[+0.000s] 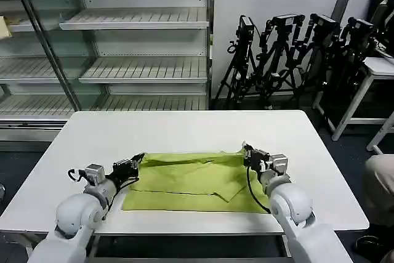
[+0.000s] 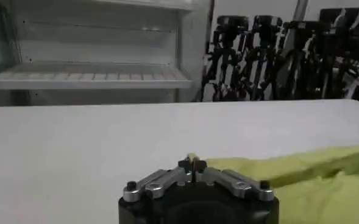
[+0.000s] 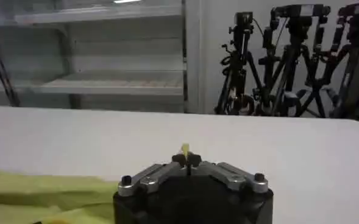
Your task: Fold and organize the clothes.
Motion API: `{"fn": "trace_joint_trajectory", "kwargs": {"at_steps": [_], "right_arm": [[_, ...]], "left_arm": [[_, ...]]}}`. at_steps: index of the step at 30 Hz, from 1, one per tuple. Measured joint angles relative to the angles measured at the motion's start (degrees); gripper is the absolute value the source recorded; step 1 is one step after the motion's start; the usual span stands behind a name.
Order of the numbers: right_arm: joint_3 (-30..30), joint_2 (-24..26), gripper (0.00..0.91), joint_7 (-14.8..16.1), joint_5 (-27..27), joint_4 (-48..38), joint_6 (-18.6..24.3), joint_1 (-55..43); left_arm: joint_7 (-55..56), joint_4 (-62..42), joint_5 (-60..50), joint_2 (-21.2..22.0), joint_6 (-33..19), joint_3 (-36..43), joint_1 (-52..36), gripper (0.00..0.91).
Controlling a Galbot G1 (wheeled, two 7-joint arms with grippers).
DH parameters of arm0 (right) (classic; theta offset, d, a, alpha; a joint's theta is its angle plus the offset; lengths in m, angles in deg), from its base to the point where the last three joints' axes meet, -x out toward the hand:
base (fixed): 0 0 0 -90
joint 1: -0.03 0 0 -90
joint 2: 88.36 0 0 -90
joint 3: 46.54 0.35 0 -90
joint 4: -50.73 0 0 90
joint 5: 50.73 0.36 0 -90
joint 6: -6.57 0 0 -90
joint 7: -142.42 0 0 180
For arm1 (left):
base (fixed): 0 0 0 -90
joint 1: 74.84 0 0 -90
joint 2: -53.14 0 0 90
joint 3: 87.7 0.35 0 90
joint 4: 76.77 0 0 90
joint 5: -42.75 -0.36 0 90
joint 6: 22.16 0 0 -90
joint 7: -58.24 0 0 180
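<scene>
The left gripper (image 1: 139, 159) and right gripper (image 1: 246, 150) are pinching the lime T-shirt's (image 1: 194, 183) far corners, fingers clamped on fabric. The shirt is lying folded on the white table (image 1: 184, 130).

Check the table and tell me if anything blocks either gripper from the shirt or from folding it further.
Nothing visible does. The left gripper and right gripper are each shut on a far corner of the lime T-shirt, which lies partly folded on the white table. The tabletop around the shirt is bare.
</scene>
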Motion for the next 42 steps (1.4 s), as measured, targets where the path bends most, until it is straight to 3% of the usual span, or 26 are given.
{"fn": "trace_joint_trajectory", "kwargs": {"at_steps": [16,42], "right_arm": [[1.63,0.87,0.0,0.18,-0.04,2.49,0.03,4.5],[2.26,1.42,0.0,0.35,0.01,1.95,0.0,6.28]], "left_arm": [[-0.12,4.39,-1.71,0.87,-0.38,-0.55,5.4,0.02],[-0.19,4.38,-1.65,-2.41,-0.31,-1.9,6.25,0.02]]}}
